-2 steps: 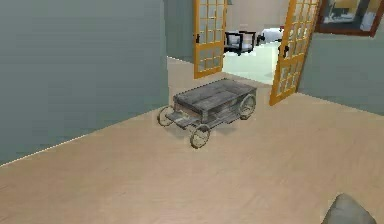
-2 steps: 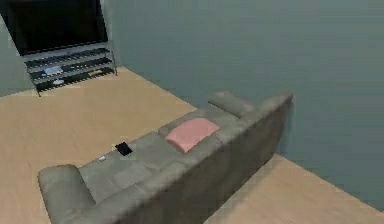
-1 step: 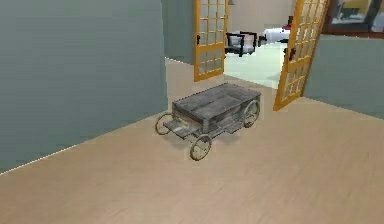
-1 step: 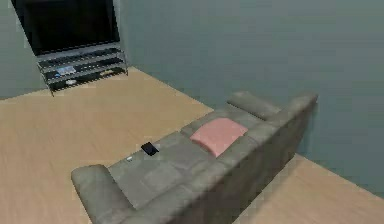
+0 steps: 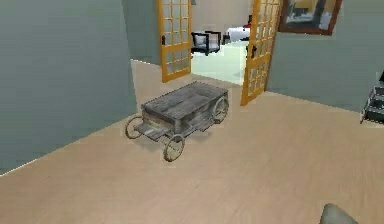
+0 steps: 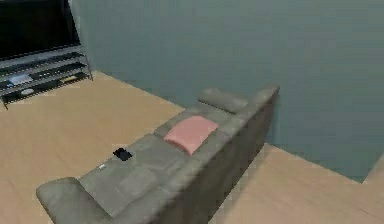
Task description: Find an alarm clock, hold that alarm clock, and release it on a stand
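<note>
A grey wooden cart on spoked wheels stands on the light wood floor in the middle of the forward view. In the arm side view a grey-green sofa runs across the lower middle, with a pink cushion on its seat. A small dark flat object lies on the seat toward the arm side view's left; I cannot tell what it is.
Behind the cart, orange-framed glass doors open to a bright room with a dark chair. A framed picture hangs right of the doorway. A TV on a low stand with shelves fills the arm side view's upper left. A dark shelf unit is at the forward view's right edge.
</note>
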Motion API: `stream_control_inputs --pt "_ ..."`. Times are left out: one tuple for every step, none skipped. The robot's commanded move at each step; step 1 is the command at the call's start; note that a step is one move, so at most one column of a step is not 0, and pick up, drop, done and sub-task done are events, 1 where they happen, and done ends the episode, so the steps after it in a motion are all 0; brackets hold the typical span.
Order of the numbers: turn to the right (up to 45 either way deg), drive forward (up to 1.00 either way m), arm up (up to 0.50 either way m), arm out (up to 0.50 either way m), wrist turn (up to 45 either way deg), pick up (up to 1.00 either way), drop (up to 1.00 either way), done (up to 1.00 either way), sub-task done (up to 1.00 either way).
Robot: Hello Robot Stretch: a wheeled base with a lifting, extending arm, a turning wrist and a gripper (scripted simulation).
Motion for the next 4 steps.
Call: stream_control_inputs --pt "0.0 0.5 0.0 0.0 0.0 0.0 0.0 0.0 0.0" --pt "24.0 0.0 0.0 0.0 0.0 0.0 0.0 0.0 0.0" --pt "0.0 1.0 0.0 0.0 0.0 0.0 0.0 0.0 0.0" --pt "0.0 1.0 0.0 0.0 0.0 0.0 0.0 0.0 0.0"
